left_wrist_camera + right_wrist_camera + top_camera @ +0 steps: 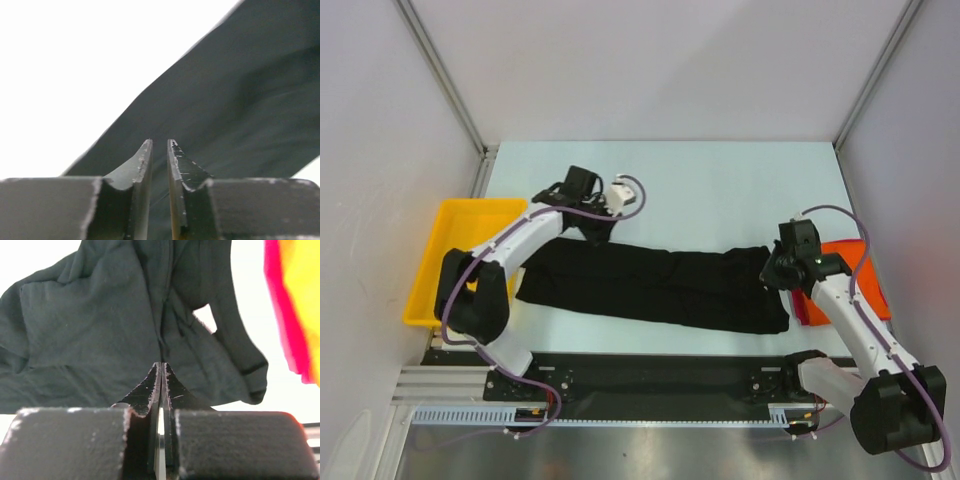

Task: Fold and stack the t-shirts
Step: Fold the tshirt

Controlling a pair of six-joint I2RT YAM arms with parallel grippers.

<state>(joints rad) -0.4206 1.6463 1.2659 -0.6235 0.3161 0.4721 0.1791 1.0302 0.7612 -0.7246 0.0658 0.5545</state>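
Observation:
The black t-shirt [650, 285] lies as a long folded strip across the table, and it also shows in the left wrist view [240, 90] and the right wrist view [90, 330]. My left gripper [597, 228] is above its far edge, well in from the left corner; its jaws [159, 145] stand a narrow gap apart with dark cloth below them. My right gripper [772, 272] is at the strip's far right end, shut [161, 365] where the cloth gathers. An orange-red t-shirt [850, 252] lies folded under my right arm and shows with a pink edge in the right wrist view [300, 300].
A yellow plastic tray [430, 265] stands at the table's left edge beside my left arm. White walls with metal posts close in the back and both sides. The black rail holding the arm bases runs along the near edge.

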